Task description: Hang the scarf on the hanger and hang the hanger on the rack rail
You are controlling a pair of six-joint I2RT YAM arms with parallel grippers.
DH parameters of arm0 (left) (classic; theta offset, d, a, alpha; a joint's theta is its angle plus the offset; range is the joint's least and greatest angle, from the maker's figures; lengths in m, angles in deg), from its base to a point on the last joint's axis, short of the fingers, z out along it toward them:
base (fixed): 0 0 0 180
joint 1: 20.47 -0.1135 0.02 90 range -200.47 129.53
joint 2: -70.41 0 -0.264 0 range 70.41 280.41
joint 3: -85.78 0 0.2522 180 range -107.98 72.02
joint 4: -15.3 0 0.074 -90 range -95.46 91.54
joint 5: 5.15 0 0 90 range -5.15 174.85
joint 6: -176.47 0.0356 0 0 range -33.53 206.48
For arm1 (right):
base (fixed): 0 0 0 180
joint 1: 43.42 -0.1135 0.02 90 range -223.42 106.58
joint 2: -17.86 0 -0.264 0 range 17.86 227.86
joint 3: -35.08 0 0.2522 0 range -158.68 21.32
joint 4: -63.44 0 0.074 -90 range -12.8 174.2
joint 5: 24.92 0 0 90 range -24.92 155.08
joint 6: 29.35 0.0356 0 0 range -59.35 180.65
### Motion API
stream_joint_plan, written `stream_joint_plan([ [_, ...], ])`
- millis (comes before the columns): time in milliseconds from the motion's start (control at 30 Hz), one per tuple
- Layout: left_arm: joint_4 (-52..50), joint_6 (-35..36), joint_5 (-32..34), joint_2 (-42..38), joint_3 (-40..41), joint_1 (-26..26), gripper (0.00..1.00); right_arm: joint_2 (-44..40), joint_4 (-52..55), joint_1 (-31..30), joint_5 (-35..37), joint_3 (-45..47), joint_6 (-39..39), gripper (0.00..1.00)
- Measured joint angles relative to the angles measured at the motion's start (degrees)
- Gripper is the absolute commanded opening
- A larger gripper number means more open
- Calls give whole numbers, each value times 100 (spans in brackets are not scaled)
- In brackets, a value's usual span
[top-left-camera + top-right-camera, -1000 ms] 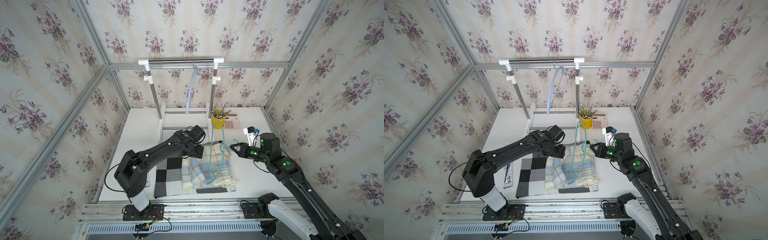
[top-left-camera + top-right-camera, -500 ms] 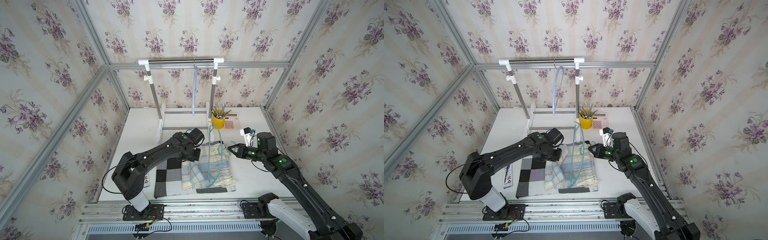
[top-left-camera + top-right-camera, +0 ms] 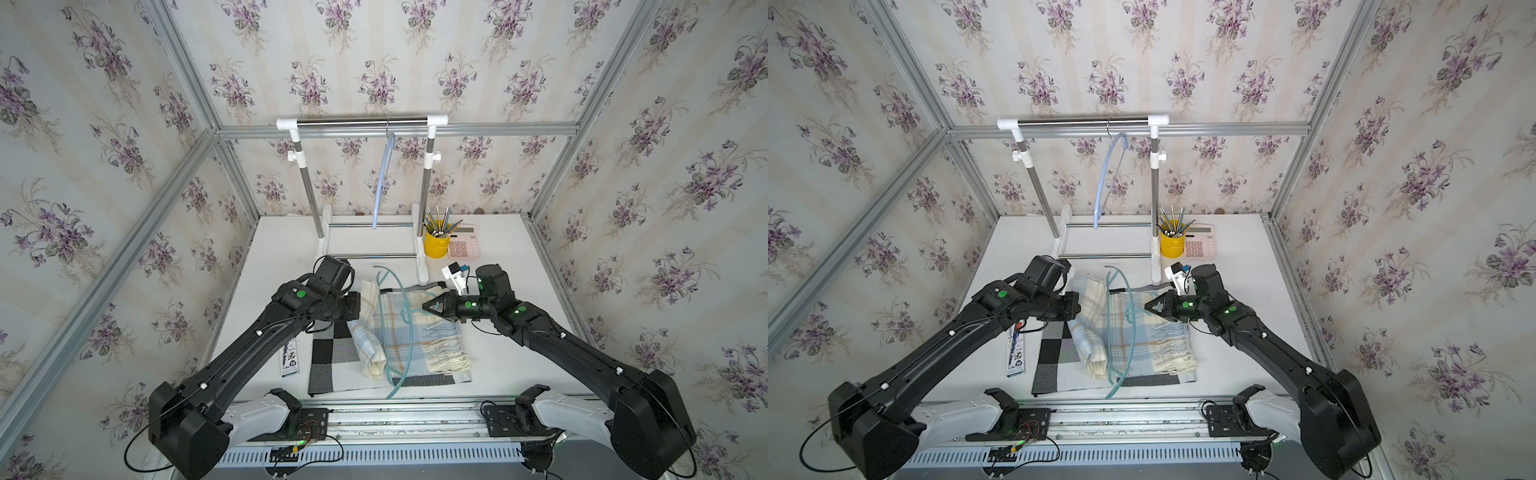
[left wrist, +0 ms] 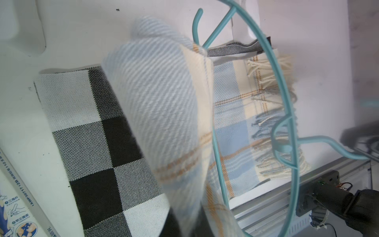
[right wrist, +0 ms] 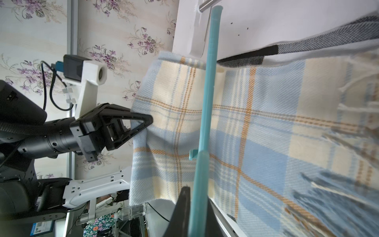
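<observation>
While pencils (image 3: 440,218) fill the yellow cup (image 3: 435,247), left gripper (image 5: 147,121) pinches scarf (image 3: 436,332), right gripper (image 3: 428,308) clamps hanger (image 5: 207,102).

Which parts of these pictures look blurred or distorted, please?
Left wrist view: the scarf fold near the lens is soft, the checked mat crisp. Right wrist view: its fringe and the right fingers on the teal hanger are out of focus. Both top views: sharp, stretched toward the edges.

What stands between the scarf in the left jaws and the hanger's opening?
Nothing visible. The left gripper, shut on the scarf's raised fold, sits right beside the teal hanger. The right gripper holds the hanger from the opposite side.
</observation>
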Motion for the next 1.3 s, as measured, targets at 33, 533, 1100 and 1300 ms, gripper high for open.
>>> stream_joint_plan([
  [33, 107, 0, -81, -48, 98, -26, 0, 72, -129, -28, -2, 39, 59, 0],
  [533, 3073, -614, -1895, 1443, 872, 538, 0, 354, -562, -13, 157, 251, 26, 0],
  [1100, 3873, -404, -741, 2498, 789, 1228, 14, -15, -61, 63, -376, 273, -179, 0],
  [1300, 3274, 2, -417, 2050, 649, 1263, 54, -48, 103, 85, -330, 254, -236, 0],
])
